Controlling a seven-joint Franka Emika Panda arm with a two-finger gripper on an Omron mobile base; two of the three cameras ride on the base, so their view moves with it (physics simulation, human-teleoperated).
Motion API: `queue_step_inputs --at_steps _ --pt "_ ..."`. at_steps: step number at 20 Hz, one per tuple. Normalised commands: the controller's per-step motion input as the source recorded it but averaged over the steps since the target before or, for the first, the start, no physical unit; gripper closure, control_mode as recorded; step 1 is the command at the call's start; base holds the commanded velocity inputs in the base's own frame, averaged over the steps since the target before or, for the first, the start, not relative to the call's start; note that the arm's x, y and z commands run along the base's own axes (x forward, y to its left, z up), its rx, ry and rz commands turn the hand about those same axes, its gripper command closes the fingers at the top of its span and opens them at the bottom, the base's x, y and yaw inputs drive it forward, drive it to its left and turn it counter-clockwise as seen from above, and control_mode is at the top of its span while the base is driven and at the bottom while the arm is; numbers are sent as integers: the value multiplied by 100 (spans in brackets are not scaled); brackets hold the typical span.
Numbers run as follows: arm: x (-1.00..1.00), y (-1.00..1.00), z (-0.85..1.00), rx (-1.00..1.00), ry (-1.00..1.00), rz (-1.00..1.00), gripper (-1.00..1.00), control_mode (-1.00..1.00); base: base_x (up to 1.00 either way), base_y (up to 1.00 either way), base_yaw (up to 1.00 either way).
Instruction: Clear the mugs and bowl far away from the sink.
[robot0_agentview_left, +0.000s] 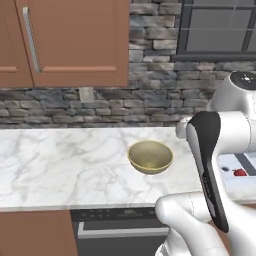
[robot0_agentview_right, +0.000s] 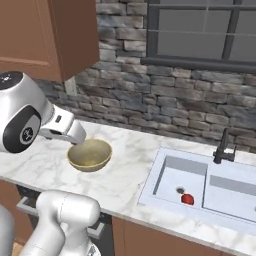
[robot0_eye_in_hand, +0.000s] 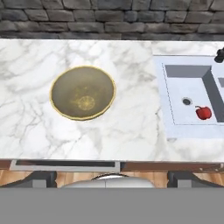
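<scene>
Bowl (robot0_eye_in_hand: 82, 92) upright on the marble tabletop (robot0_agentview_left: 50, 165), a short gap from the sink (robot0_eye_in_hand: 192, 94), which holds a small red fruit (robot0_eye_in_hand: 203, 113). Tool (robot0_eye_in_hand: 112, 177) raised above the scene, fingers spread, holding nothing. Risks, judged: a rim pinch may slip on the curved wall, or a push may slide the bowl toward the near edge. Open marble on the bowl's far-from-sink side gives room; stone wall (robot0_agentview_left: 150, 100) bounds the back.
</scene>
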Motion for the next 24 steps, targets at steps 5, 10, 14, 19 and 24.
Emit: queue_step_inputs --at_steps 5,10,14,19,24 --pt "0 0 0 0 0 0 -100 100 100 5 -11" --pt "0 0 0 0 0 0 -100 100 91 -1 -37" --pt "0 0 0 0 0 0 -100 100 60 0 -40" --pt "9 0 -17 0 7 -1 -100 -100 0 0 0" --pt "0 -2 -29 0 1 15 -100 -100 0 0 0"
